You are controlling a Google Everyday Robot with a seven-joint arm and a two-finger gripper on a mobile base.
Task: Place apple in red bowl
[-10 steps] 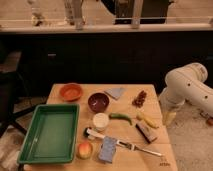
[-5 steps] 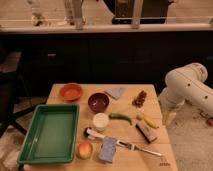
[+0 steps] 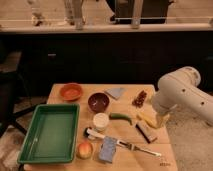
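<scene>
1. We see the apple on the bench at its near edge, just right of the green tray and just left of the blue sponge.
2. The red bowl sits at the far left corner of the bench, beyond the tray and well apart from the apple.
3. Between them lie the white cup, a white-handled tool and the darker brown bowl, which stands just right of the red bowl.
4. The hand hangs at the right side of the bench, over the yellow piece and near the dark block. Its fingers are released and spread, and we judge it holds nothing.
5. We think the whole task lies ahead: the arm must cross the bench to the near left before any grasp.
6. Risks as we judge them:
   - Crossing low could sweep the green pepper, the cup or the tool, since they crowd the path.
   - The apple is round and near the edge, so a glancing touch could roll it off the bench.
   - The sponge is very close to the apple and a finger could catch it.
   - The brown bowl is close to the red one, so a drop slightly to the right could land in the wrong bowl.
</scene>
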